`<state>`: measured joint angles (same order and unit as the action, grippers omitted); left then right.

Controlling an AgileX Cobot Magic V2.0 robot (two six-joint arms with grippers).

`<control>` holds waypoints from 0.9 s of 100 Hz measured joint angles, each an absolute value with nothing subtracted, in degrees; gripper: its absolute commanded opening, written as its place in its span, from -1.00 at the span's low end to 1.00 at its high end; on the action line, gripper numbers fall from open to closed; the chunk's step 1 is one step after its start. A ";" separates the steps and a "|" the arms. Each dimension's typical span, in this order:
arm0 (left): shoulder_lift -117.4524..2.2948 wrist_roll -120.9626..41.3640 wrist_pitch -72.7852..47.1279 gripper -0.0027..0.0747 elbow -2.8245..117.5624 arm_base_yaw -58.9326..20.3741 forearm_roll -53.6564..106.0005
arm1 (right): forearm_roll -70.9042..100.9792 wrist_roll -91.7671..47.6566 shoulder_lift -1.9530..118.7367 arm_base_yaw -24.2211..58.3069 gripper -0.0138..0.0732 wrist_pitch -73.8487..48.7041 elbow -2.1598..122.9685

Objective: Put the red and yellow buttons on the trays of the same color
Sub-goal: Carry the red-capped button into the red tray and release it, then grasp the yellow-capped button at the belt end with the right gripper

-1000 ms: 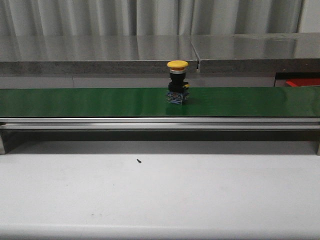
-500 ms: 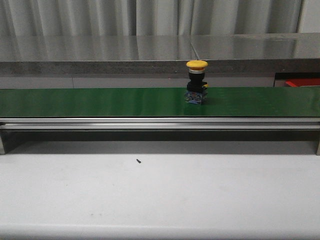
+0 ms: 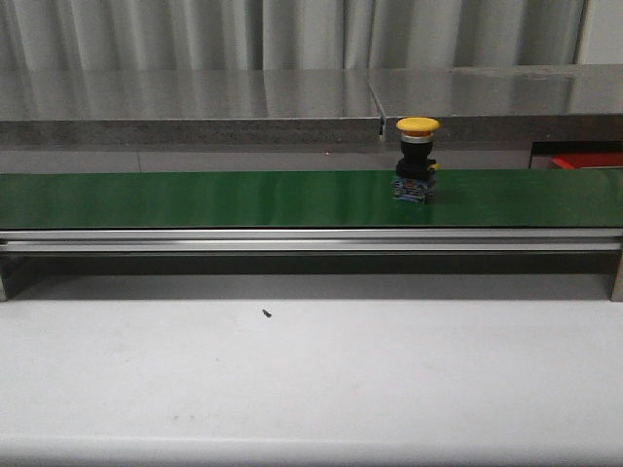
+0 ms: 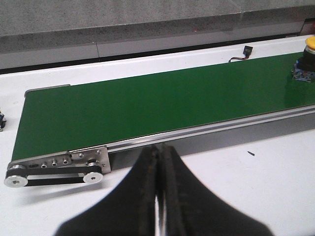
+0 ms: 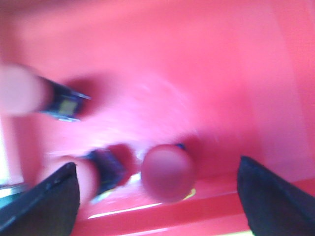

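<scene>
Yellow button (image 3: 417, 159) upright on the green conveyor belt (image 3: 195, 198), right of the belt's middle, closer to its right end, midway between the front and back edges. In the left wrist view it sits at the far end of the belt (image 4: 147, 105), cut by the frame (image 4: 309, 43).

Red tray (image 5: 197, 73) fills the right wrist view, blurry; I make out three red buttons in it, one central (image 5: 168, 171), one near a corner (image 5: 22, 91), one by the near wall (image 5: 86, 174).

Right gripper (image 5: 157, 196) hangs over that tray, fingers spread wide, nothing between them. Left gripper (image 4: 157, 196) over the white table (image 3: 292, 370) by the belt's left end roller, fingers pressed together, empty.

My read: red drop looks done, yellow pick is next. I'd take it with the right arm since it's nearer that side. A yellow sliver, likely the yellow tray's edge, is visible at the bottom right of the right wrist view. Risk: the tall, narrow button tips if I clip the cap; grip the black body.
</scene>
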<state>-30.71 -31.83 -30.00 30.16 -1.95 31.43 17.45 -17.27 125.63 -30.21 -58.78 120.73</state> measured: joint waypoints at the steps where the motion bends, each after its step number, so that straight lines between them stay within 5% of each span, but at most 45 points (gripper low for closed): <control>1: -30.71 -31.83 -30.00 -0.98 30.16 -1.95 31.43 | 17.68 -17.75 125.30 -30.11 0.80 -58.98 120.73; 29: -30.71 -31.83 -30.00 -0.98 30.16 -1.95 31.43 | 20.48 -23.31 111.99 -24.80 0.80 -62.36 116.25; 65: -30.71 -31.83 -30.00 -0.98 30.16 -1.95 31.43 | 20.62 -27.32 90.18 -15.64 0.80 -54.82 85.86; 90: -30.71 -31.83 -30.00 -0.98 30.16 -1.95 31.43 | 20.62 -28.32 86.17 -7.09 0.80 -49.48 71.35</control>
<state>-30.71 -31.83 -30.00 30.16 -1.95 31.43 20.62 -28.32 86.17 -7.09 -49.48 71.35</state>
